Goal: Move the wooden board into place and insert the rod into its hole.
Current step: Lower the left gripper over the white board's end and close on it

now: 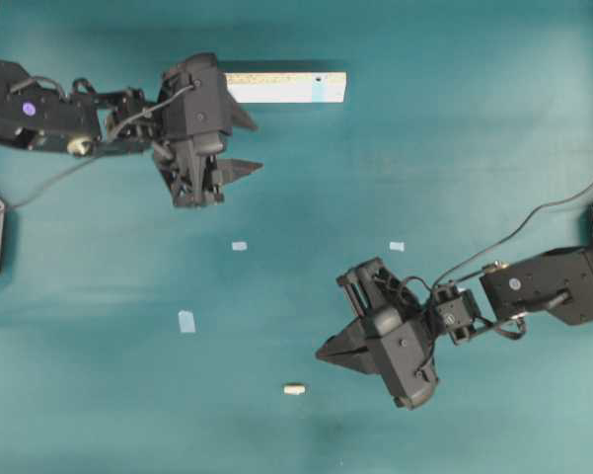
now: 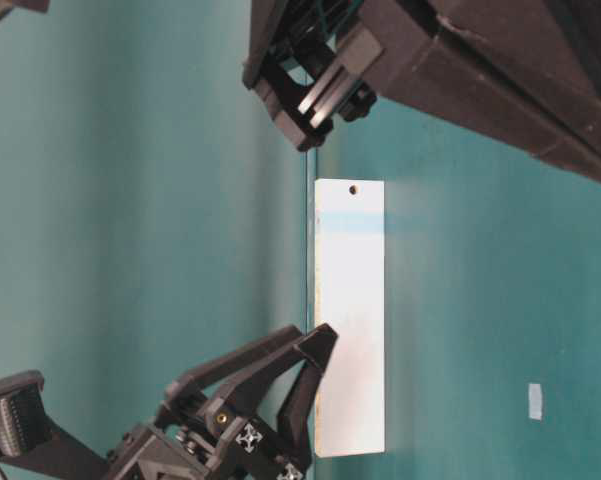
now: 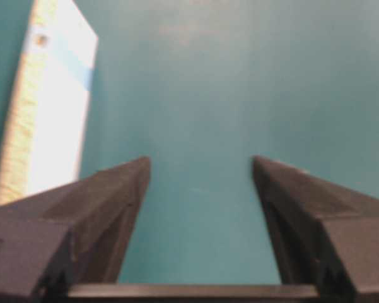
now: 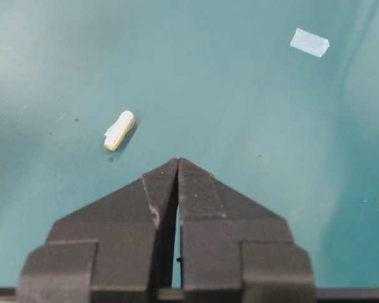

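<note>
The wooden board (image 1: 286, 87) lies flat at the far edge of the teal table, its hole and light-blue mark at the right end. My left gripper (image 1: 259, 145) stands open just in front of the board's left end, with nothing between its fingers. In the left wrist view the board (image 3: 57, 107) is at the upper left, outside the open left gripper (image 3: 200, 163). The rod (image 1: 294, 389) lies loose near the front edge. My right gripper (image 1: 318, 353) is shut and empty, its tip a little right of and behind the rod (image 4: 119, 130). The right gripper (image 4: 178, 161) points past it.
Three small light-blue tape squares lie on the table: one (image 1: 239, 246) at the middle, one (image 1: 397, 246) to its right and one (image 1: 186, 321) lower left. The table-level view shows the board (image 2: 350, 320) flat, with the left gripper (image 2: 165, 385) beside its near end.
</note>
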`<state>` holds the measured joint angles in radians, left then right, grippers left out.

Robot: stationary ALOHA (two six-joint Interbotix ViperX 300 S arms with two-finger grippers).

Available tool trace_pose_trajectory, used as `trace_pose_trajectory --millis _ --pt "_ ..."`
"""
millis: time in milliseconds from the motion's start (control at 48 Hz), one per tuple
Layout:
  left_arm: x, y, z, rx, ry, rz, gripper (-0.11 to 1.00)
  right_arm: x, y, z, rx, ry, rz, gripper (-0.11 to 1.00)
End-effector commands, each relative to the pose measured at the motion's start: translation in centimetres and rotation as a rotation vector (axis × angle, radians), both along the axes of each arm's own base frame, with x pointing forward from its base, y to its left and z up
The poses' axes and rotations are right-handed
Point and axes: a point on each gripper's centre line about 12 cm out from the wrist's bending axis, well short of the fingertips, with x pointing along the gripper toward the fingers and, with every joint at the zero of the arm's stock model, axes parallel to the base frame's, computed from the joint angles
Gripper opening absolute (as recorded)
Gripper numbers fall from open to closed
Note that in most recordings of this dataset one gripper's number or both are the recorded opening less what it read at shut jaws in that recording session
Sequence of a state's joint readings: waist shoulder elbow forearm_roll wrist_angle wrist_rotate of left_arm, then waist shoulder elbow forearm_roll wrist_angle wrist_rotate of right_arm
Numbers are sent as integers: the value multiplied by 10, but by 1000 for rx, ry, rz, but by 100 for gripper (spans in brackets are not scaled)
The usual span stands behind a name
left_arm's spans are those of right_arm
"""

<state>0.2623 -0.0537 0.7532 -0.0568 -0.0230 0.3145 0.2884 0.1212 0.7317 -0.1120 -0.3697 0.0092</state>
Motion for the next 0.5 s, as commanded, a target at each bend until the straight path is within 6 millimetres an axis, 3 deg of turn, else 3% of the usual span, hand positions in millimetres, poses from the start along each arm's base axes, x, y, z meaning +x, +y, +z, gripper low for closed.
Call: trace_pose_trajectory --millis 0,208,479 --pt "2 18 20 52 -39 16 73 5 4 18 11 -39 5 0" --pt "-7 53 18 62 -18 100 82 5 4 16 -3 -6 4 0" --pt "-13 61 5 70 30 105 88 9 5 13 -4 -3 4 0"
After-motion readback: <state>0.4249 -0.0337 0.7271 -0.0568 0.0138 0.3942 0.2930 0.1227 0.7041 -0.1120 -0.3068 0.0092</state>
